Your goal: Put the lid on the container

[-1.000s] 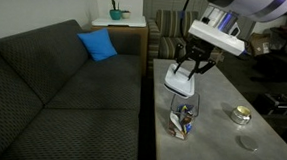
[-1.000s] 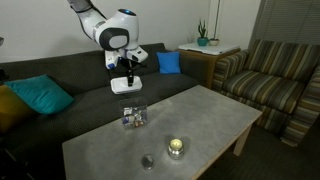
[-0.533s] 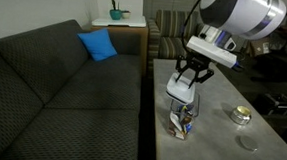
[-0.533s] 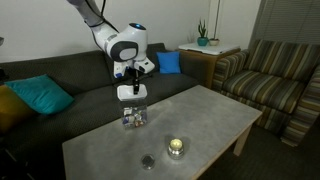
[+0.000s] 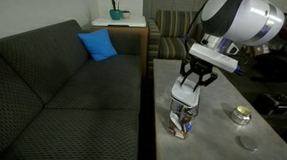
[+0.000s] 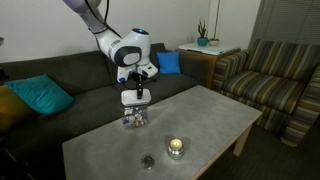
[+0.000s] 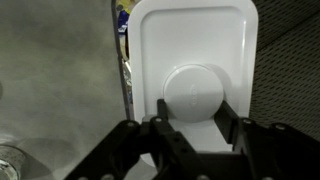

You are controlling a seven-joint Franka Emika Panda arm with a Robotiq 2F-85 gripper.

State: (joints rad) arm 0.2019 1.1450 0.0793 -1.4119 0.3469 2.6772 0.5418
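My gripper [image 5: 192, 80] [image 6: 135, 87] [image 7: 196, 112] is shut on the round knob of the white lid [image 7: 195, 45]. It holds the lid flat, directly over the clear container [image 5: 184, 121] [image 6: 133, 117], which stands on the grey table near its sofa-side edge. In both exterior views the lid [image 5: 187, 93] [image 6: 133, 98] sits at or just above the container's mouth; I cannot tell whether they touch. In the wrist view the lid hides most of the container; only a strip with colourful items [image 7: 124, 40] shows at the lid's left edge.
A small round metallic tin [image 5: 241, 115] [image 6: 177, 148] and a small grey disc [image 5: 248, 143] [image 6: 148, 161] lie on the table [image 5: 220, 145]. A dark sofa [image 5: 53, 85] with a blue cushion [image 5: 98, 44] runs along the table's side. A striped armchair [image 6: 275, 80] stands beyond.
The gripper has come down with the lid and shifted a little sideways; the lid went from a little above the container's mouth to right on top of it.
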